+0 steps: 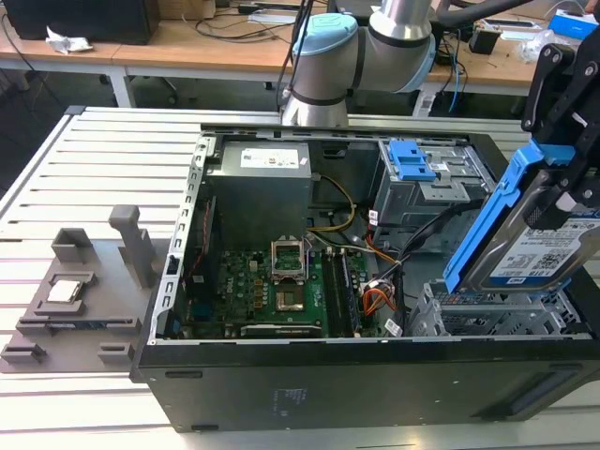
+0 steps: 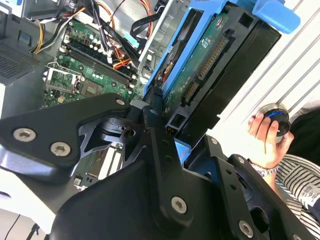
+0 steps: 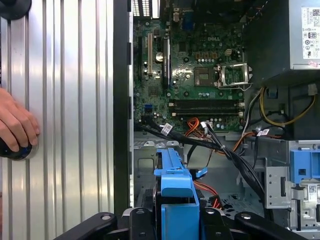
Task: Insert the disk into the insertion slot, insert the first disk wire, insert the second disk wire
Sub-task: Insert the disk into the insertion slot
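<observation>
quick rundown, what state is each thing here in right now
disk: held up tilted, not inserted
gripper: shut on the disk
insertion slot: empty
computer case: lying on its side, side panel off
cpu socket: cover plate flipped open
hand: resting on a round black knob on the table

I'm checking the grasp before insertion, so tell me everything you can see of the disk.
The disk is a flat silver hard drive with a white-and-blue label, framed by a bright blue plastic carrier. In the second wrist view its green circuit-board underside and bare connectors show. The gripper holds it, jaws shut on it, tilted steeply on edge in the air above the silver perforated cage at the exterior view's right end of the open computer case. It is not yet in the slot.
</observation>
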You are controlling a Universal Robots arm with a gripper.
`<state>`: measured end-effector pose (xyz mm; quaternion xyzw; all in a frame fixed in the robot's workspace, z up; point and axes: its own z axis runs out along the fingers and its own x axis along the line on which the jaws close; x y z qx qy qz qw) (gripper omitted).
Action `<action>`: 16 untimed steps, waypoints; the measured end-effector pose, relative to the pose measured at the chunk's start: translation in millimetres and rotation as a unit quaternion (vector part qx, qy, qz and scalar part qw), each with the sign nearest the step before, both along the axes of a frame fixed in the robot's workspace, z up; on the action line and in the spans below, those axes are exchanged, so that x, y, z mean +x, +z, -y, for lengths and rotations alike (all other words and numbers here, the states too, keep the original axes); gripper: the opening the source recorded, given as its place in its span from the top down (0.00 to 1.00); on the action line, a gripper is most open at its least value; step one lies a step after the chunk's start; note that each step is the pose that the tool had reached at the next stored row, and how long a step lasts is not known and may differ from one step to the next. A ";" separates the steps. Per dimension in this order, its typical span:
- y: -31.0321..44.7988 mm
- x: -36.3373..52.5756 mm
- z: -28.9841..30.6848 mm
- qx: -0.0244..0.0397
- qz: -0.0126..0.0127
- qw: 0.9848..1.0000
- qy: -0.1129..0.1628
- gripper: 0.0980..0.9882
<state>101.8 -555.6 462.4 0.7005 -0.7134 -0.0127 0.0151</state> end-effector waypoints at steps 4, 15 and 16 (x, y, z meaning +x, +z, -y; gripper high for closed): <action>-2.5 0.0 0.0 0.000 0.000 1.000 0.000 0.70; -13.7 2.0 -3.7 0.000 0.000 1.000 0.000 0.70; -15.3 2.1 -4.1 0.000 0.000 1.000 0.000 0.70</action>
